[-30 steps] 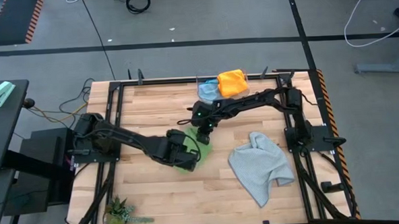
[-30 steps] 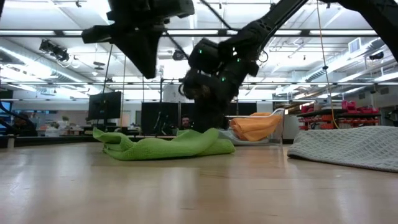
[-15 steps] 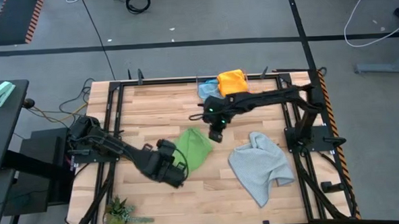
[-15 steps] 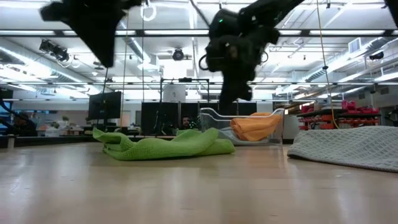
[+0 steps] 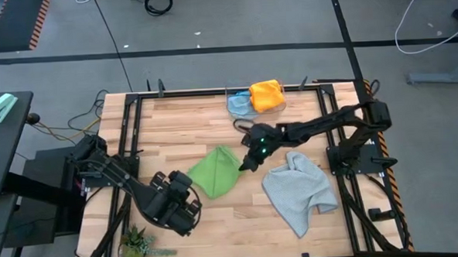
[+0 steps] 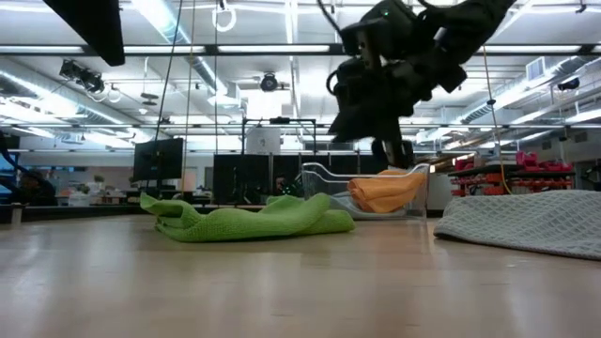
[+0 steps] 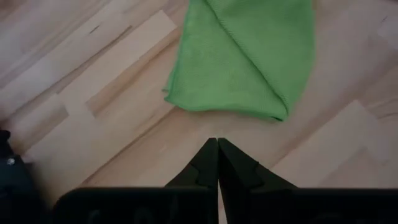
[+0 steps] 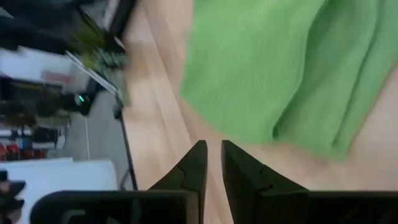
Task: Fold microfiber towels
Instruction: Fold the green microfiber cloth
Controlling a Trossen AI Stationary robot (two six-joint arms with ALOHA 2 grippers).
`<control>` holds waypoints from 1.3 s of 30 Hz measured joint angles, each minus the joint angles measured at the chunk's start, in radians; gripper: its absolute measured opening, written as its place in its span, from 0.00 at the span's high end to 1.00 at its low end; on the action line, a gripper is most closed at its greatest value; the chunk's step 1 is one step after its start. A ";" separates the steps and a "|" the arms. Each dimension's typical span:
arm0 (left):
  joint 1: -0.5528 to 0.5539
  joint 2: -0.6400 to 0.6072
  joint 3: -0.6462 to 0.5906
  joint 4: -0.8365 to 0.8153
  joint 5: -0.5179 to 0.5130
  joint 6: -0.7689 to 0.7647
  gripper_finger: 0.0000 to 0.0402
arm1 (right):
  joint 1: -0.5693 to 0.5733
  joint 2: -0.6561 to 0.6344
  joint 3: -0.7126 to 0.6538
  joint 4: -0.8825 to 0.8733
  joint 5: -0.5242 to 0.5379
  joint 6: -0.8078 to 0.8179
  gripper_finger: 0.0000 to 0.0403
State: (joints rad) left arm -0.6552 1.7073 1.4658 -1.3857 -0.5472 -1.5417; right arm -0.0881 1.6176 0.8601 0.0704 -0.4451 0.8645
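Note:
The bright green towel (image 5: 218,171) (image 6: 249,218) lies folded and flat on the wooden table, and no gripper touches it. My left gripper (image 5: 189,200) (image 7: 217,146) hangs shut just off the towel's near-left side. Over the towel's right edge my right gripper (image 5: 246,165) (image 8: 210,149) is raised, its fingers a narrow gap apart with nothing between them. The light grey towel (image 5: 297,189) lies crumpled at the near right. At the far edge the yellow-orange towel (image 5: 266,94) and the light blue towel (image 5: 238,103) rest together.
The yellow-orange and light blue towels sit in a clear bin (image 6: 319,174) at the table's far edge. A small potted plant (image 5: 137,242) stands at the near-left corner. Bare wood shows between the green towel and the table's near edge.
My left gripper has drawn back from over the green towel toward the table's near-left corner. My right gripper has risen off the towel, turned, and pulled a little toward the right edge. The towel has stayed folded where it was.

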 joint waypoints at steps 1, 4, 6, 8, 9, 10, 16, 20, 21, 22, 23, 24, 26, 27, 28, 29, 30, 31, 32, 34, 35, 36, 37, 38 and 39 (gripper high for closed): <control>0.000 0.000 0.000 -0.002 0.000 0.003 0.98 | 0.010 0.022 0.004 0.005 -0.001 0.000 0.86; 0.000 0.000 0.000 -0.001 0.000 0.007 0.98 | 0.029 0.069 0.028 0.030 0.006 0.001 0.86; -0.005 0.000 0.000 0.008 0.000 0.007 0.97 | 0.037 0.096 0.045 0.040 0.007 0.000 0.86; -0.007 0.000 0.000 0.025 0.000 0.007 0.95 | 0.040 0.118 0.046 0.031 0.006 -0.002 0.86; -0.011 0.000 0.000 0.037 0.000 0.007 0.94 | 0.040 0.131 0.048 0.031 0.005 -0.004 0.86; -0.014 0.000 0.000 0.051 0.000 0.007 0.92 | 0.038 0.141 0.049 0.030 0.005 -0.008 0.86; -0.030 0.000 0.000 0.105 0.000 0.003 0.89 | 0.026 0.163 0.049 0.029 0.012 -0.030 0.86; -0.034 0.000 0.000 0.127 0.000 0.000 0.91 | 0.013 0.163 0.049 0.023 0.036 -0.054 0.86; -0.034 0.000 0.000 0.133 0.000 0.000 0.91 | 0.008 0.163 0.049 0.023 0.037 -0.054 0.86; -0.035 0.000 0.000 0.142 0.000 0.000 0.92 | 0.004 0.163 0.049 0.022 0.039 -0.054 0.86; -0.035 0.000 0.000 0.151 0.000 0.000 0.92 | 0.001 0.163 0.049 0.020 0.040 -0.055 0.86; -0.035 0.000 0.000 0.156 0.000 0.001 0.92 | -0.001 0.163 0.049 0.012 0.040 -0.056 0.86; -0.034 0.000 0.000 0.168 0.000 0.007 0.93 | -0.002 0.163 0.049 -0.013 0.040 -0.068 0.86; -0.034 0.000 0.000 0.174 0.000 0.008 0.93 | -0.002 0.163 0.049 -0.025 0.039 -0.076 0.86; -0.034 0.000 0.000 0.175 0.000 0.008 0.93 | -0.002 0.163 0.049 -0.032 0.038 -0.080 0.86; -0.034 0.000 0.000 0.176 0.000 0.008 0.92 | -0.002 0.163 0.049 -0.034 0.037 -0.082 0.86; -0.034 0.000 0.000 0.179 0.000 0.008 0.92 | -0.001 0.163 0.049 -0.034 0.038 -0.082 0.86; -0.034 0.000 0.000 0.180 -0.001 0.008 0.92 | 0.001 0.163 0.049 -0.034 0.038 -0.082 0.86; -0.034 0.000 0.000 0.181 -0.003 0.008 0.91 | 0.003 0.163 0.049 -0.034 0.037 -0.082 0.86; -0.034 0.000 0.000 0.183 -0.014 0.009 0.91 | 0.005 0.163 0.049 -0.037 0.041 -0.082 0.86; -0.034 0.000 0.000 0.184 -0.018 0.009 0.90 | 0.005 0.163 0.049 -0.038 0.041 -0.082 0.86; -0.034 0.000 0.000 0.184 -0.021 0.009 0.90 | 0.004 0.163 0.049 -0.038 0.042 -0.082 0.86; -0.034 0.000 0.000 0.185 -0.024 0.009 0.91 | 0.004 0.163 0.049 -0.038 0.043 -0.082 0.86; -0.034 0.000 0.000 0.185 -0.027 0.009 0.91 | 0.004 0.163 0.049 -0.038 0.044 -0.082 0.86; -0.034 0.000 0.000 0.185 -0.028 0.009 0.91 | 0.004 0.163 0.049 -0.038 0.045 -0.080 0.86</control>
State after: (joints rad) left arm -0.6895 1.7073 1.4662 -1.2007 -0.5757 -1.5322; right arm -0.0845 1.7805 0.9092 0.0326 -0.4006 0.7841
